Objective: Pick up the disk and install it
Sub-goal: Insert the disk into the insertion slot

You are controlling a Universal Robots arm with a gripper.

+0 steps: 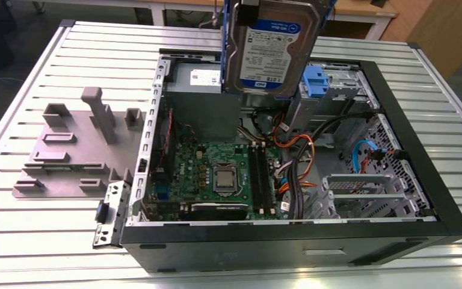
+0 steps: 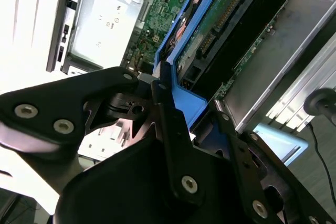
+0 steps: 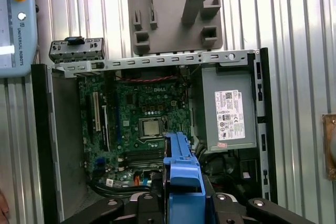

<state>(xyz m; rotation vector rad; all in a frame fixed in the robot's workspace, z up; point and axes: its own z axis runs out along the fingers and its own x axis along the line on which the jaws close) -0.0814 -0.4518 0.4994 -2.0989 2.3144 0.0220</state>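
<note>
The disk (image 1: pixel 273 45) is held upright, long axis vertical, clamped in the gripper (image 2: pixel 184 100), above the open case (image 1: pixel 295 244).

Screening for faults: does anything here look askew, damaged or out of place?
Nothing stands out. The pincer grips the disk, which hangs upright above the open computer case; no damage or spill visible.
</note>
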